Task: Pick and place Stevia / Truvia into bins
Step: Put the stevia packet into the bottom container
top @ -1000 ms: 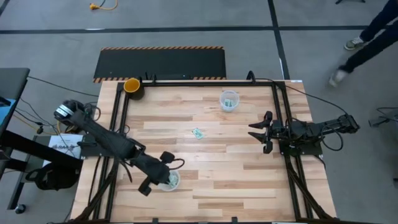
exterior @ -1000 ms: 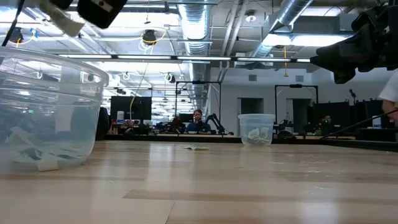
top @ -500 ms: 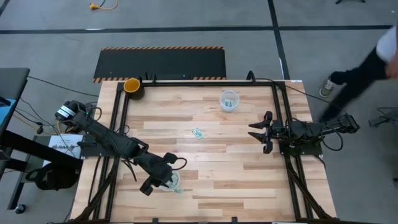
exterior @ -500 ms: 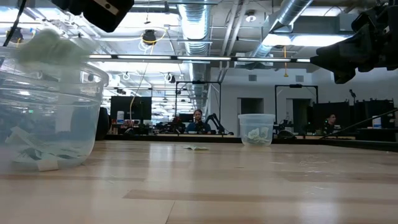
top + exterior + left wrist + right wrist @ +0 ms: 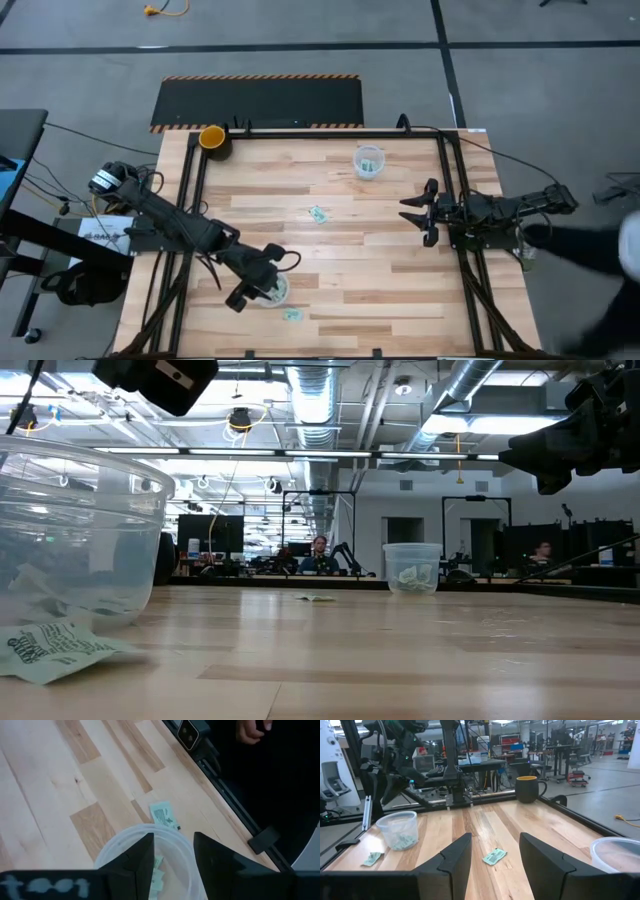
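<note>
Left gripper [image 5: 262, 287], fingers apart and empty, half hid the near cup [image 5: 273, 291]; one packet [image 5: 292, 314] lay beside it near the table edge [image 5: 330, 349]. Right gripper [image 5: 408, 212] sat open too.

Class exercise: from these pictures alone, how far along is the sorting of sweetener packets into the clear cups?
Done: both clear plastic cups hold pale green packets. In hand: nothing; the open left gripper hangs above the near cup. Left: one packet beside that cup, one mid-table. The open right gripper waits at the table's right side.

A robotics lab is operating: exposed ceiling ducts [image 5: 470, 385] hanging overhead, equipment racks [image 5: 485, 762] standing at twelve o'clock beyond the wooden table [image 5: 350, 260].
</note>
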Robot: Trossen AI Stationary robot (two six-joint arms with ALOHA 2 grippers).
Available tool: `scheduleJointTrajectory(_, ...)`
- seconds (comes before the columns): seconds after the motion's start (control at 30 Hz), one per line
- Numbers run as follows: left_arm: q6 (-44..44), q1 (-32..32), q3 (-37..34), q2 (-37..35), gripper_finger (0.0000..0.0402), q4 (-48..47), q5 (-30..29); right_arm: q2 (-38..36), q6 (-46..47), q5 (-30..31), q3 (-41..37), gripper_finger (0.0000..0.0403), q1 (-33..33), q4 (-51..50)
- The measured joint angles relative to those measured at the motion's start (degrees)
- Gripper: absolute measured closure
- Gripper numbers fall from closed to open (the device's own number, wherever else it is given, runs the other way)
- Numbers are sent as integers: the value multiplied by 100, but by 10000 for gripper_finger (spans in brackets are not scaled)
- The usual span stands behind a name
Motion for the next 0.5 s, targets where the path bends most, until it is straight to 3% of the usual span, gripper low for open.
scheduleJointTrajectory(0.3, 190, 183, 0, 0, 274, -36, 168, 0, 1, 0, 0, 243, 0, -2)
scheduleJointTrajectory(0.5, 753, 686, 0, -93, 274, -36, 473, 0, 1, 0, 0, 243, 0, -1)
